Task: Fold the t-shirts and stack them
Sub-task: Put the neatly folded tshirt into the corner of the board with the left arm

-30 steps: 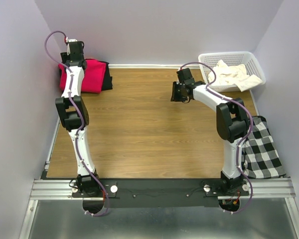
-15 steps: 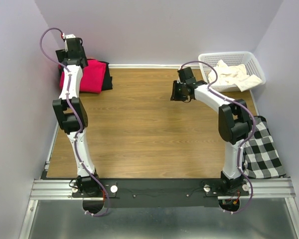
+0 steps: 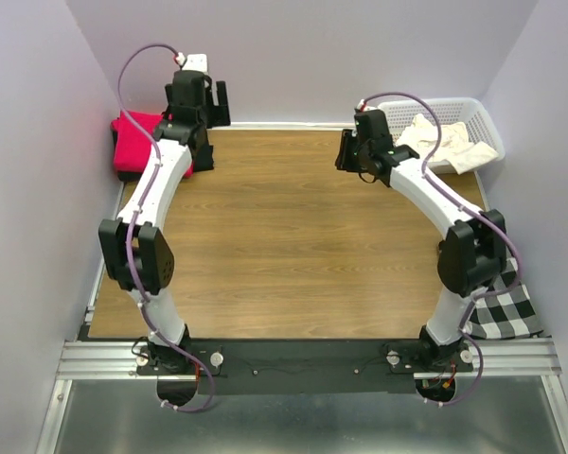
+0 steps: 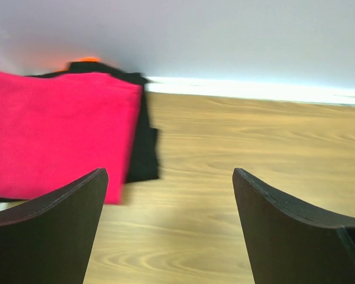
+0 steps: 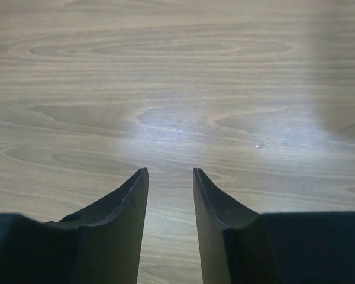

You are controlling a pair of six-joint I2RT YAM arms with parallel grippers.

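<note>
The crimson-red t-shirt (image 3: 134, 144) lies folded at the back left corner, on top of the folded black t-shirt (image 4: 143, 151). In the left wrist view the red shirt (image 4: 53, 136) fills the left side. My left gripper (image 3: 208, 106) is open wide and empty, raised near the back wall just right of that stack; it also shows in the left wrist view (image 4: 170, 183). The cream-white t-shirt (image 3: 443, 142) lies crumpled in the basket. My right gripper (image 3: 350, 151) hovers over bare wood left of the basket, its jaws a narrow gap apart and empty (image 5: 169, 174).
The white lattice basket (image 3: 473, 106) stands at the back right corner. A black-and-white checked cloth (image 3: 500, 305) lies off the table's right edge behind the right arm. Walls close in the left, back and right sides.
My left arm has swung right and lifted off the red and black stack, uncovering the red shirt. My right arm has lifted its gripper almost straight up.
</note>
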